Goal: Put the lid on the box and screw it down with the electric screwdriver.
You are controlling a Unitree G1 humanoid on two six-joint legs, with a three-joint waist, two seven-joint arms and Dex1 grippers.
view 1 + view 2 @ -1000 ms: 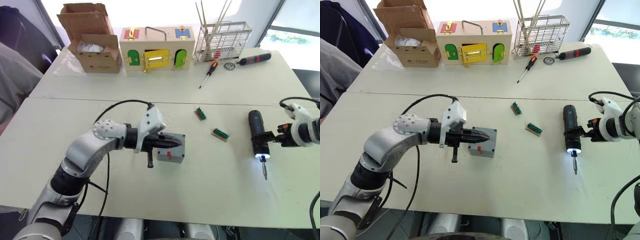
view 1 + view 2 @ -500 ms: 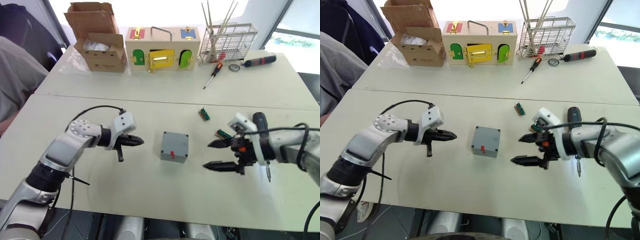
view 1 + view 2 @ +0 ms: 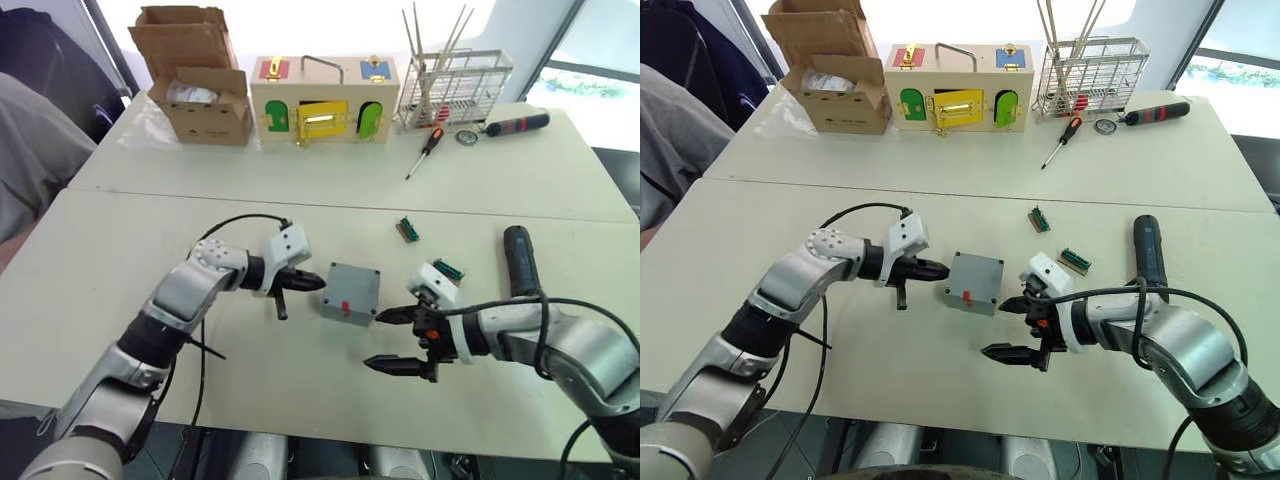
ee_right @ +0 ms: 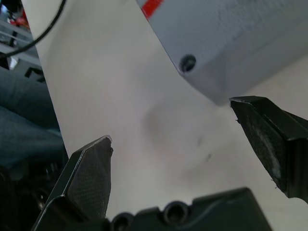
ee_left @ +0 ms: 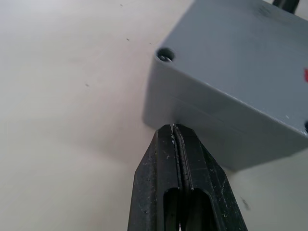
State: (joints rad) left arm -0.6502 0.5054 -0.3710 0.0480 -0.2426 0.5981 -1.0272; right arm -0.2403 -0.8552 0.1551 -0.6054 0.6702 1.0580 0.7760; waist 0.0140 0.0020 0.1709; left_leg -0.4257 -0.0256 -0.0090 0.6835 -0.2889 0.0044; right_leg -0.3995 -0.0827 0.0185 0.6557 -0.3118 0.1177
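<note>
Left gripper (image 3: 318, 283) pressed together, tips against the box (image 3: 351, 294) at its 9 o'clock. Right gripper (image 3: 385, 340) spread wide, at 4 o'clock of it.

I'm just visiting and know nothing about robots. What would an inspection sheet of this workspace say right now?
Surface: two pale tables pushed together.
Job's things: small grey plastic box with red mark, lid seated on top; thick black electric screwdriver lying apart to its right.
Clutter: brown cardboard box, wooden box with coloured doors, wire rack, orange-handled screwdriver, red-and-black tool, two small green parts.
Grippers: left hand shut, tips at the box's side; right hand open beside the box's opposite side.
Cables: black cables along both arms.
Surroundings: a person's sleeve at the far left; windows behind.
</note>
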